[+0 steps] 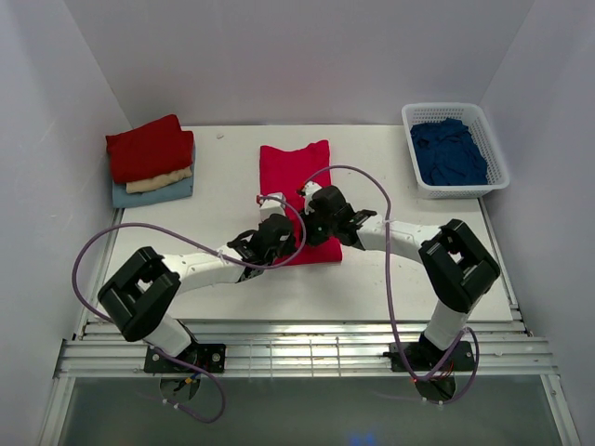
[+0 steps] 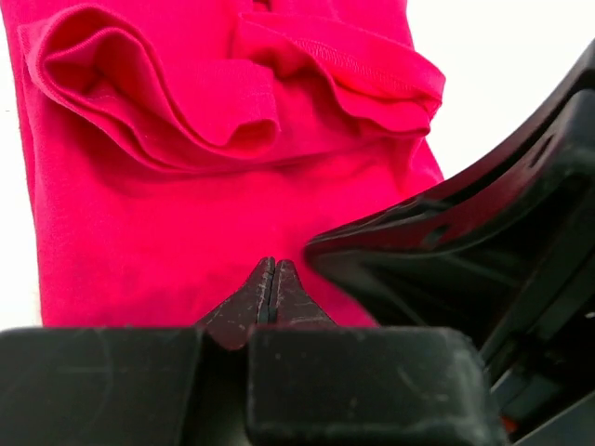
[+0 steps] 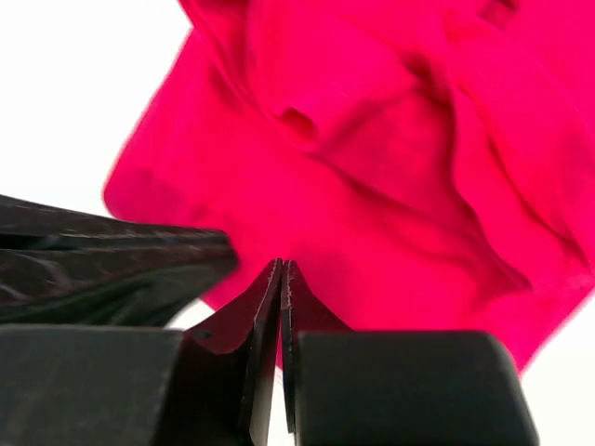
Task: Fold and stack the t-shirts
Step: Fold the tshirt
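Now both pincers sit at the near end of the crimson t-shirt (image 1: pixel 296 172), which lies flat in the middle of the tabletop (image 1: pixel 390 279). Its long axis runs straight away from the arm bases. The cloth stretches ahead of both sets of tips, so any fold would carry this near hem towards the far end.

The left pincer (image 2: pixel 270 279) is clenched, its tips pressed together against the cloth near the left side. The right pincer (image 3: pixel 281 274) is clenched too, just beside it towards the right side. Neither wrist view shows clearly whether a pinch of hem is caught between the tips. Both arms are about equally near the shirt.

Along the far part of the shirt the cloth is rumpled, with a sleeve folded inwards.

At the far right, a white basket (image 1: pixel 457 191) holds a crumpled navy t-shirt (image 1: pixel 448 150) and is nearer the right arm. At the far left, a folded stack has a dark red t-shirt (image 1: pixel 149 147) on top, a cream t-shirt (image 1: pixel 160 181) under it and a pale blue t-shirt (image 1: pixel 153 195) at the bottom. That stack is nearer the left arm.
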